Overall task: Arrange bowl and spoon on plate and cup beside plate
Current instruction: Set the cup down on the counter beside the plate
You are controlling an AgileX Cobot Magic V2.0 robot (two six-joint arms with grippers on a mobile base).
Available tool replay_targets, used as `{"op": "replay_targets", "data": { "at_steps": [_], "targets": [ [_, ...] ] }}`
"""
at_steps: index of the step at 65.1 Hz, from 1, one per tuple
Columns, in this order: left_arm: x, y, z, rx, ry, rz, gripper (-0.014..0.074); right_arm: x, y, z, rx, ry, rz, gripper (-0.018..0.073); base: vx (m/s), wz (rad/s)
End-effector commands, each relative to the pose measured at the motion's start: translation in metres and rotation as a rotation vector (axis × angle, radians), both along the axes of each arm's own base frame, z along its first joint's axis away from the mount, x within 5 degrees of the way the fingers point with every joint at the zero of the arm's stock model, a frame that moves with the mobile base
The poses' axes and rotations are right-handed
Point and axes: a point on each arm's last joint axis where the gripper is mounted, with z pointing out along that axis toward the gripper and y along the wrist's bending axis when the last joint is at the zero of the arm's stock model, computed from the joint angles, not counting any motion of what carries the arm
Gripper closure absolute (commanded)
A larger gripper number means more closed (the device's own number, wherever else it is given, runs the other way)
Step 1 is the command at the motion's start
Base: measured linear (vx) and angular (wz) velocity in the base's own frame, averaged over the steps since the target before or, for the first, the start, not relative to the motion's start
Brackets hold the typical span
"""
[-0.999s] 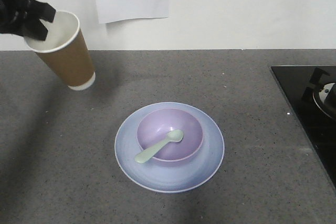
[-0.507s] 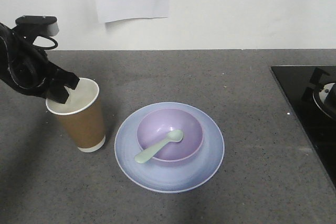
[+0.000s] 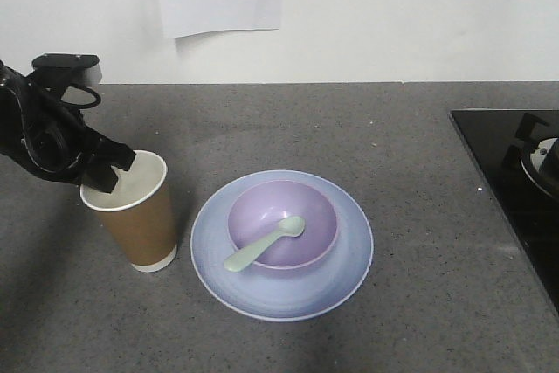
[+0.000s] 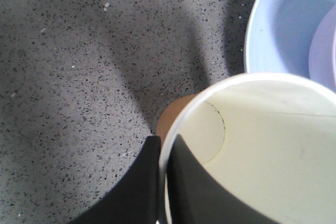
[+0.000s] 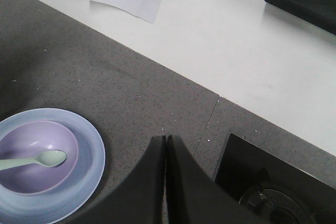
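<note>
Cup (image 3: 133,211) placement is nearly finished: the brown paper cup stands upright on the grey countertop (image 3: 367,128), just beside the plate (image 3: 349,259). The left gripper (image 3: 103,168) pinches the cup's rim, one finger (image 4: 136,182) outside the wall and one inside. Beyond the cup from that gripper, the lavender bowl (image 3: 319,220) sits on the plate with the mint spoon (image 3: 262,246) resting in it. The right gripper (image 5: 166,182) hangs with jaws closed on nothing, near the stove (image 5: 273,192). By my judgement, only the release and retreat remain.
</note>
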Motion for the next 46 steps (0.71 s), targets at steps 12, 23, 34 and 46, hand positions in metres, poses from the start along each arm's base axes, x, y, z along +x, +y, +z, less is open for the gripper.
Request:
{"op": "replay_targets", "data": {
  "at_steps": [12,23,34,46],
  "targets": [
    [-0.002,-0.002,0.016,-0.034,-0.077,0.008,0.0573,-0.004,-0.002,0.011,0.016,-0.079,-0.003,0.0564,0.00,0.00],
    [-0.003,-0.002,0.017,-0.034,-0.078,0.008,0.0504,-0.004,-0.002,0.010,0.015,-0.075,-0.004,0.0564,0.00,0.00],
    [-0.007,-0.001,0.029,-0.042,-0.136,0.015,0.0420,-0.004,-0.002,0.010,0.015,-0.075,-0.004,0.0564,0.00,0.00],
    [-0.019,0.002,0.055,-0.060,-0.275,0.034,0.0359,-0.004,-0.002,0.011,0.018,-0.086,-0.004,0.0564,0.00,0.00]
  ]
}}
